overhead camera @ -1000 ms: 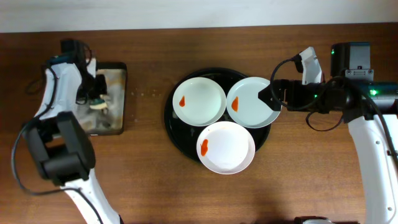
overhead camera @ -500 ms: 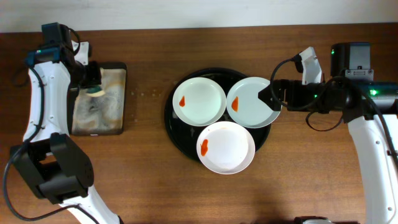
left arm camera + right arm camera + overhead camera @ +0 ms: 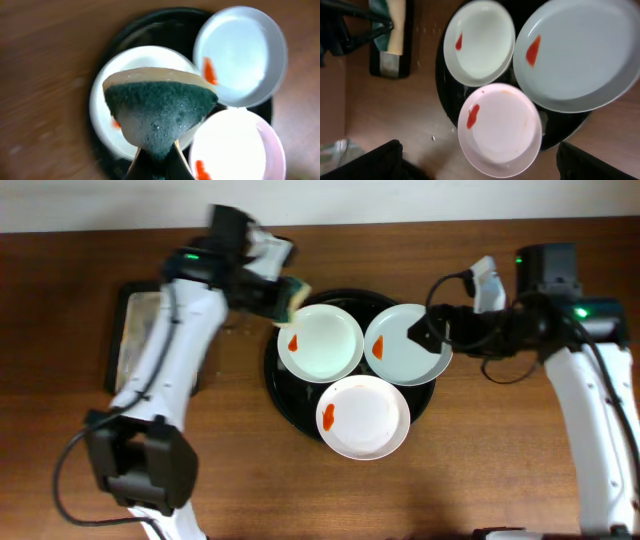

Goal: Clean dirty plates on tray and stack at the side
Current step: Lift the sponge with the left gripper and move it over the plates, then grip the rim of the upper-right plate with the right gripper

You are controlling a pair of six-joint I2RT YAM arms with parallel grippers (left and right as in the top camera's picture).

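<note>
Overhead: swung from the rectangular tray [image 3: 125,350] at frame left to the black tray's [image 3: 272,375] upper-left rim, left gripper [image 3: 287,296] clamped on the sponge [image 3: 295,298]; wiping likely next.

Left wrist: sponge poised above the nearest of the plates [image 3: 107,120].

Right wrist: right gripper [image 3: 479,150] fingers apart; three smeared plates on the black tray, none stacked.

Overhead faces straight down; wrist cameras look down nearer — all 3 share the tray [image 3: 292,396].
</note>
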